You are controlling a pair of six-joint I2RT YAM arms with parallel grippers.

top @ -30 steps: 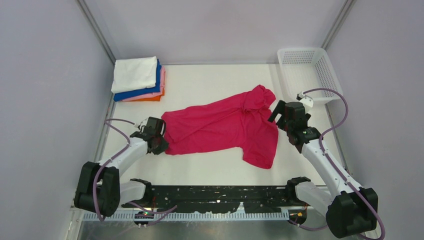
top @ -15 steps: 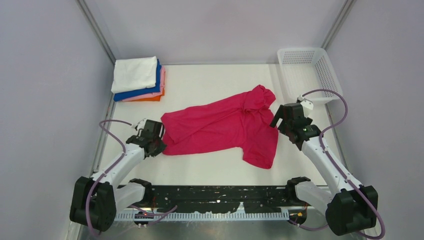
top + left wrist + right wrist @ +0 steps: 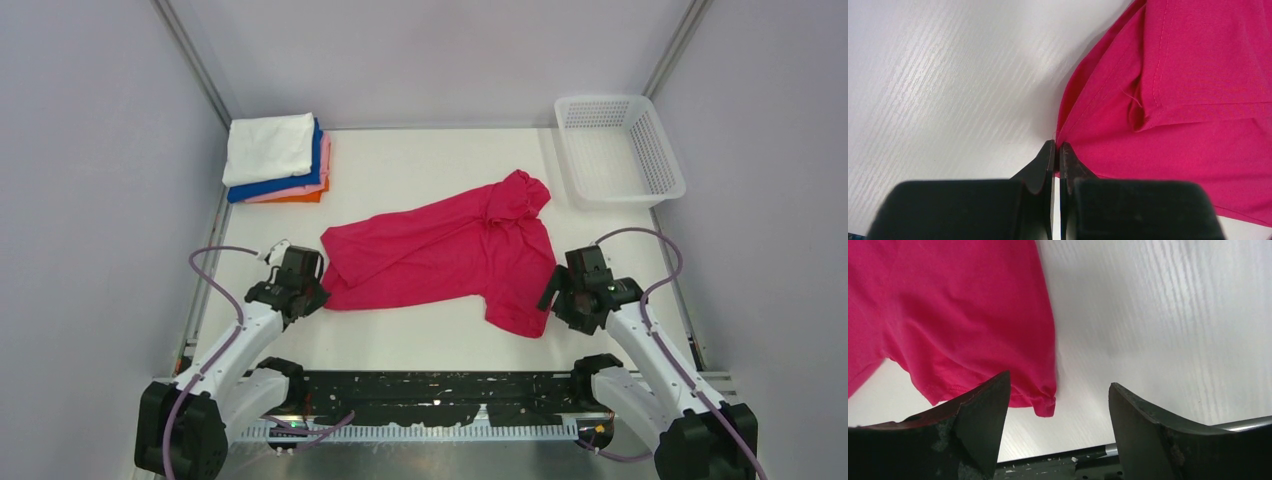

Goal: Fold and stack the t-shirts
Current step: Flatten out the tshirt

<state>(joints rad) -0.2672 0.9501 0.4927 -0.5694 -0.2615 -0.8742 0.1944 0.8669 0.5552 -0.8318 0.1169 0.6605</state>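
Note:
A magenta-red t-shirt (image 3: 440, 250) lies spread and rumpled across the middle of the white table. My left gripper (image 3: 305, 288) is at its near left corner; in the left wrist view the jaws (image 3: 1056, 145) are shut on the shirt's edge (image 3: 1173, 90). My right gripper (image 3: 556, 300) is open beside the shirt's near right corner; in the right wrist view that corner (image 3: 1045, 407) lies between the wide-open fingers (image 3: 983, 405). A stack of folded t-shirts (image 3: 275, 158), white on top of blue, pink and orange, sits at the far left.
A white plastic mesh basket (image 3: 618, 150) stands at the far right. Grey walls close in both sides. A black rail (image 3: 430, 395) runs along the table's near edge, also showing in the right wrist view (image 3: 1058, 465).
My right gripper has moved from the shirt's far right sleeve toward me, to its near right corner. My left gripper has closed on the shirt's corner.

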